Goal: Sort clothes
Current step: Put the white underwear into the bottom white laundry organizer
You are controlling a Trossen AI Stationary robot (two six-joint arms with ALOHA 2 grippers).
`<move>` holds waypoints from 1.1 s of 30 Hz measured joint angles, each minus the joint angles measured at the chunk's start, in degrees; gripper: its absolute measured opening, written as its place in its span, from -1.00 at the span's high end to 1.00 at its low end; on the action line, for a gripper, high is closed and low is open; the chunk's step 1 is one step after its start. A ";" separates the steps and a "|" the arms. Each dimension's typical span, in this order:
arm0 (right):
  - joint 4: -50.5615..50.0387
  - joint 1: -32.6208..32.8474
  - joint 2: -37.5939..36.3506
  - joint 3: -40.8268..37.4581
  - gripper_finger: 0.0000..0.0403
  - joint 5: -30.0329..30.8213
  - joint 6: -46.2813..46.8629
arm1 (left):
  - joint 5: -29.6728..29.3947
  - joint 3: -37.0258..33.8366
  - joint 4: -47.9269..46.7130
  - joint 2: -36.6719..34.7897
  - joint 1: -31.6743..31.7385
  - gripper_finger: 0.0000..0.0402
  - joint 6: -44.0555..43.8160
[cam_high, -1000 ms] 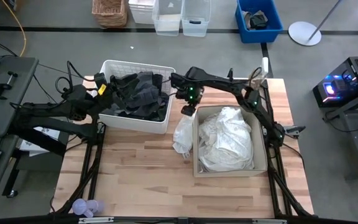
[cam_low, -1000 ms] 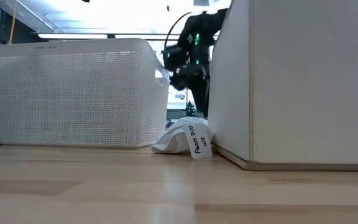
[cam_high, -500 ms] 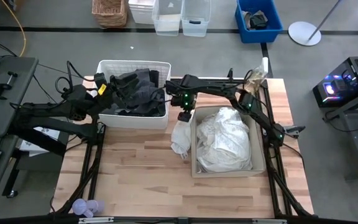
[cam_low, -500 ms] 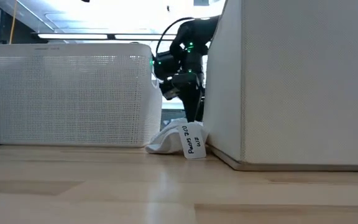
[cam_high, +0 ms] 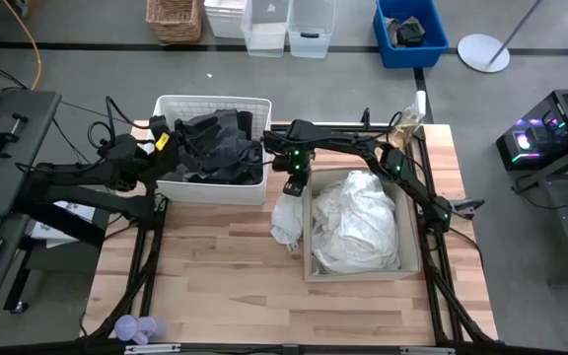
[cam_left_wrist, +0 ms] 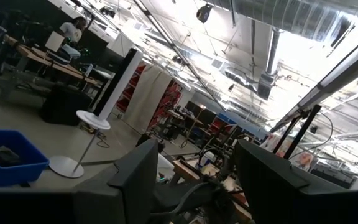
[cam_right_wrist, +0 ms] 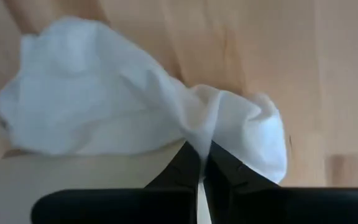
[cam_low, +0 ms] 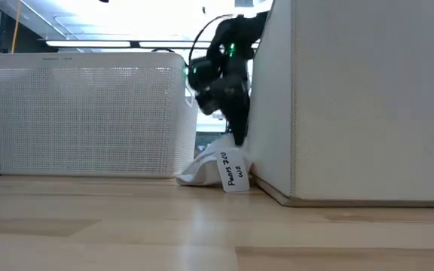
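the right gripper (cam_high: 295, 187) is between the white basket (cam_high: 180, 187) and the beige box (cam_high: 361, 271), at the far left corner of the box. its two dark fingers (cam_right_wrist: 188, 163) are pinched tight on a fold of a white cloth (cam_right_wrist: 110, 106). this white cloth (cam_high: 289, 219) lies on the wooden table (cam_high: 225, 286), bunched up against the left wall of the box. from the low view the white cloth (cam_low: 202, 167) sits on the table between the basket (cam_low: 89, 113) and the box (cam_low: 368, 98), with a tag (cam_low: 233, 170) with writing leaning on it, and the right gripper (cam_low: 236, 128) hangs just above it, close to the box wall.

more white clothes (cam_high: 358, 219) fill the box in a rumpled pile. dark grey clothes (cam_high: 215, 148) are piled in the basket, at the far left of the table.

the left gripper (cam_high: 171, 138) is at the left far edge of the basket, by the dark clothes. its two dark fingers (cam_left_wrist: 138, 177) stand apart with nothing between them, and its camera looks out into the room.

a small purple thing (cam_high: 134, 328) lies at the near left corner of the table.
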 joint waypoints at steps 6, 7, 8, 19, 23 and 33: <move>-2.82 0.11 -10.86 0.13 0.99 5.42 1.57 | -0.01 0.00 0.01 0.00 0.75 0.00 0.45; -2.83 0.07 -13.03 0.13 0.99 6.13 2.36 | -0.03 0.00 0.02 0.00 0.77 0.00 0.46; -2.36 0.07 -15.15 0.13 0.99 6.76 3.57 | -0.01 0.00 0.02 0.00 0.77 0.00 0.48; 5.66 2.35 -39.93 0.17 1.00 23.75 18.51 | -0.06 0.00 0.01 0.01 0.77 0.00 0.42; 6.91 6.01 -48.31 0.23 1.00 27.70 22.65 | -0.49 0.00 -0.01 0.04 0.77 0.00 0.40; 7.18 28.53 -58.55 0.23 1.00 35.86 34.70 | -3.46 0.00 0.01 0.04 0.77 0.00 -1.69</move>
